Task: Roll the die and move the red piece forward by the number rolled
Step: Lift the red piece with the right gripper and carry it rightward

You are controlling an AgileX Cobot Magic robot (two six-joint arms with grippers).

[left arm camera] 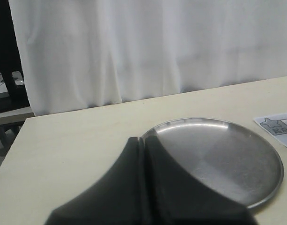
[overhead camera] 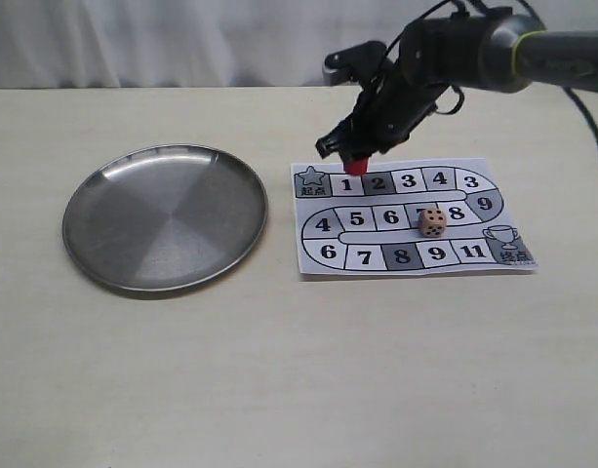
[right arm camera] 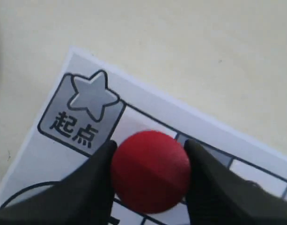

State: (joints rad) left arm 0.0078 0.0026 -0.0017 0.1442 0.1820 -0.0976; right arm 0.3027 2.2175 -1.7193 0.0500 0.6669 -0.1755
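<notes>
My right gripper (overhead camera: 357, 156) is shut on the red piece (overhead camera: 356, 167), holding it just above the board's square 1, next to the star start square (overhead camera: 310, 181). In the right wrist view the red piece (right arm camera: 150, 171) fills the gap between both black fingers (right arm camera: 91, 183), over the square beside the star. The peach-beige die (overhead camera: 432, 223) rests on the paper board (overhead camera: 411, 216) in the middle row, between squares 6 and 8. My left gripper (left arm camera: 144, 143) is shut and empty, held well above table height, away from the steel plate (left arm camera: 237, 164).
The round steel plate (overhead camera: 166, 216) lies on the pale table, left of the board. A white curtain hangs behind the table's far edge. The board's trophy end square (overhead camera: 510, 244) is at its right front corner.
</notes>
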